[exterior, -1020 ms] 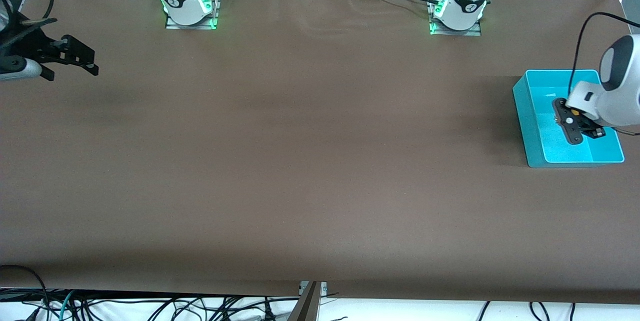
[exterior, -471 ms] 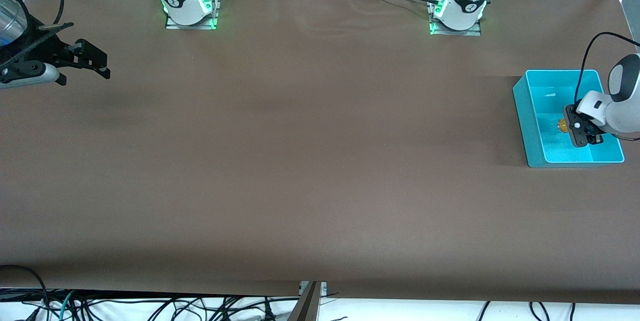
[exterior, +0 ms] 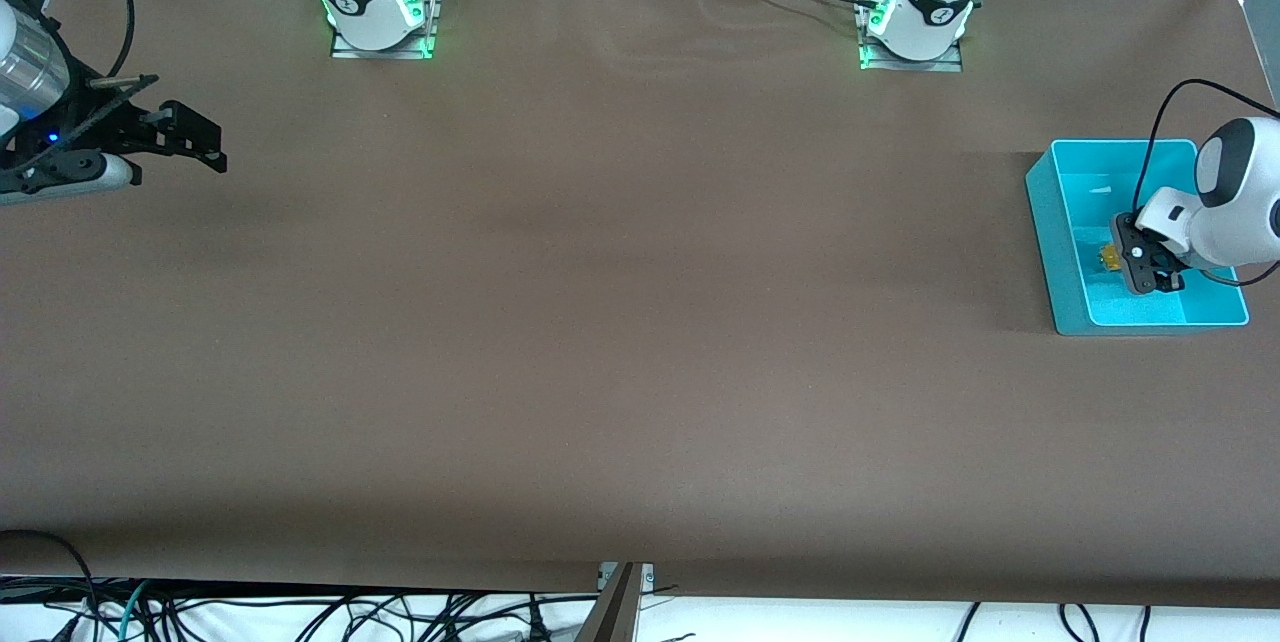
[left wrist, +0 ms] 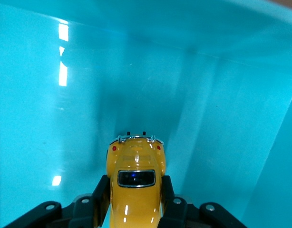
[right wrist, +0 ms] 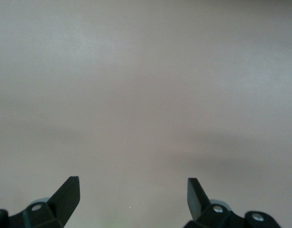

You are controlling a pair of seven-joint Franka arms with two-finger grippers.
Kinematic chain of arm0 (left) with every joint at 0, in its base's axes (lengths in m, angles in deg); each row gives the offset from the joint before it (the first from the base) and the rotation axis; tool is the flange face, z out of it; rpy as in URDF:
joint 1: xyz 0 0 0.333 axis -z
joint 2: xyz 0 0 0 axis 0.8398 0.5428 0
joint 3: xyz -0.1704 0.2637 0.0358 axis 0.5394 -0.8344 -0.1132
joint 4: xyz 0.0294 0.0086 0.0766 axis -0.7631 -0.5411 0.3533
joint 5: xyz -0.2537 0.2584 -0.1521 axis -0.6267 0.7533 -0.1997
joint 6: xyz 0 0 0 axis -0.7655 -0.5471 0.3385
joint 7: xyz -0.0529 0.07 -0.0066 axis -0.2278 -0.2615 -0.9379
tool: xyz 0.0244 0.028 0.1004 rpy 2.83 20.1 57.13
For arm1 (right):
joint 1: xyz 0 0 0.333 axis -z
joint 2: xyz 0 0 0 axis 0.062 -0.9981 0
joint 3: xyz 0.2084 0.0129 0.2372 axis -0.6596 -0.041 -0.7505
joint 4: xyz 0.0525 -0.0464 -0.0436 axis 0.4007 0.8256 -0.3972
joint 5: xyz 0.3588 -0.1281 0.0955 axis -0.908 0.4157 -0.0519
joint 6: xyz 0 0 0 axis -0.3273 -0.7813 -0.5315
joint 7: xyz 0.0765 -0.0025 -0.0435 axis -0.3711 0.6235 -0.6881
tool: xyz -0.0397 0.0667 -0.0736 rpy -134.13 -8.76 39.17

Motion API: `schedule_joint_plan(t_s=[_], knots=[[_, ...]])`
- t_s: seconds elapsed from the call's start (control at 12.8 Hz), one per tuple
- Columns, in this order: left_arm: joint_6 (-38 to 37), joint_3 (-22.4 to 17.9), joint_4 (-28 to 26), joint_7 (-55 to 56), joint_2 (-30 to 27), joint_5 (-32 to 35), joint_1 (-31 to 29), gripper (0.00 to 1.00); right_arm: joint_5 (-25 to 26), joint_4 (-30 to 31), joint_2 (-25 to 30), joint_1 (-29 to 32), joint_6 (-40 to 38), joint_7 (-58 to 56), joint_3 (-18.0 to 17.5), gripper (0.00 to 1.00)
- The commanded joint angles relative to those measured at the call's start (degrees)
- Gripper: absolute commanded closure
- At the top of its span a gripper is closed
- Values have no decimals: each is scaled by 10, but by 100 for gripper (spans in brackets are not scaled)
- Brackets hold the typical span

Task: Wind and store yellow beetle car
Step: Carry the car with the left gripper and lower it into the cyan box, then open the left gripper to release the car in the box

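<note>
The storing step is in hand. The left gripper hangs inside the turquoise bin, which sits on the brown table at the left arm's end, at about three o'clock in the front view. Its jaws are clamped on the flanks of the yellow beetle car, whose rounded tail end points away from the wrist toward the bin's floor and inner wall. In the front view only a small yellow speck shows at the gripper's nine o'clock side, within the bin's walls.

Whether the wheels already rest on the bin floor cannot be told — the wrist view shows the car low in the bin but not the contact itself. Winding looks done, judging by the car's being carried into the bin.

The next move calls for easing the car down until it sits on the floor, then parting the jaws and lifting straight up clear of the walls — a wound toy may roll once freed.

The right gripper waits over bare table at nine o'clock, its jaws wide apart and holding nothing.
</note>
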Motion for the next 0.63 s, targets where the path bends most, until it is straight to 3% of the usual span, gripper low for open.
schedule_joint_plan(t_s=[0.0,0.16,0.24,0.31,0.55], knots=[[8,7,-44,-7,-27,13,-30,80,8,-7,0,-9,-3,6,9,0],[8,9,-64,-5,-29,13,-38,80,8,-8,2,-9,-4,8,9,0],[9,9,-67,-6,-28,13,-44,51,9,-10,4,-9,-3,7,9,0],[11,10,-68,-9,-28,12,-52,2,14,-15,5,-9,-4,6,9,0],[6,31,-57,-12,-35,3,-56,0,21,-26,2,-9,-4,6,9,0]])
